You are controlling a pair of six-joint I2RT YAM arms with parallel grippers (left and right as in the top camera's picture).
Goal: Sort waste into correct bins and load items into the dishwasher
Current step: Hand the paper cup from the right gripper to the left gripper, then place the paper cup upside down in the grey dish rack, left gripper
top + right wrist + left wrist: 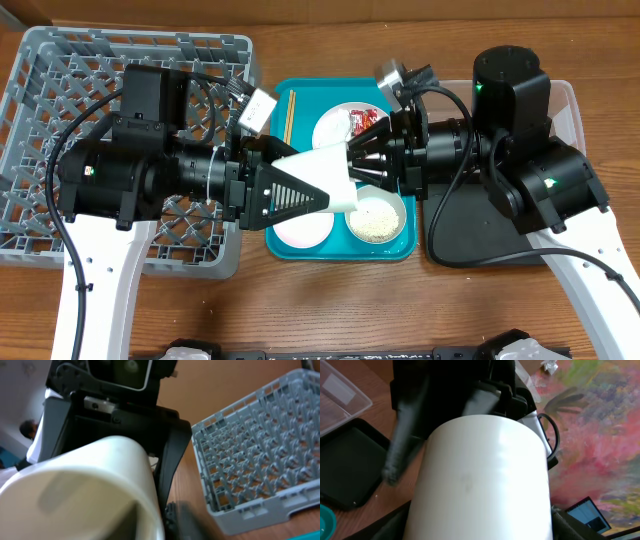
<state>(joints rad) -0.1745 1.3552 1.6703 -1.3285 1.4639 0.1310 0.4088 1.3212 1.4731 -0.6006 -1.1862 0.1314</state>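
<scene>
Filling both wrist views, the small white bowl is plain glossy white, deep and cup-like, tapering to a narrower base, with no marks. It hangs off the bench between the two hands, above the teal tray. The left hand is closing around the bowl's narrow end, black fingers along the wall. The right hand sits at the wide rim; the bowl hides the contact, so I cannot tell whether it grips or stands apart.

The grey rack lies behind and outboard of the left hand. The chopsticks lie on the tray just past the left hand's far side. A white plate carrying the red wrapper is beside the right hand's far side. The pale green-rimmed bowl with rice grains is under its near side. The clear tub and black tray lie behind the right hand, under its arm. Both arms cover the tray's middle.

The small white bowl lies on its side with its long axis running hand to hand. Its base points to the left hand and its open mouth faces the right hand.
</scene>
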